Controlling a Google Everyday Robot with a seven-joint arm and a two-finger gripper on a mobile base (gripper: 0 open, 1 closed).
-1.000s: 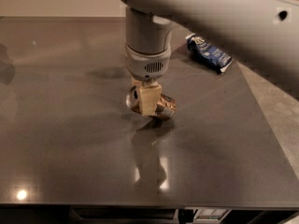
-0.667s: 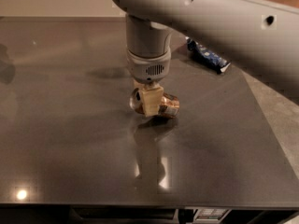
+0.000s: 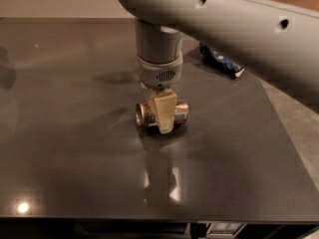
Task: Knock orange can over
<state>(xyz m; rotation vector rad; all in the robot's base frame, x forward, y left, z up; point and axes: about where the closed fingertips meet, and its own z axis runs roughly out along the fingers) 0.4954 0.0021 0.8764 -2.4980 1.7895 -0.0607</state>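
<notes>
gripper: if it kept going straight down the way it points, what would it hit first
Probably the table, almost at once: the gripper points straight down, its tip low in front of the orange can, which lies on its side. Depth is unclear, so it might catch the can first.

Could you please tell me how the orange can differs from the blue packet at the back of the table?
The orange can is a shiny copper cylinder; the blue packet is flat, blue with white marks. The orange can sits mid-table under the gripper, which partly covers it; the blue packet lies near the far right edge, apart from the gripper. Both lie on the dark table, the can on its side.
</notes>
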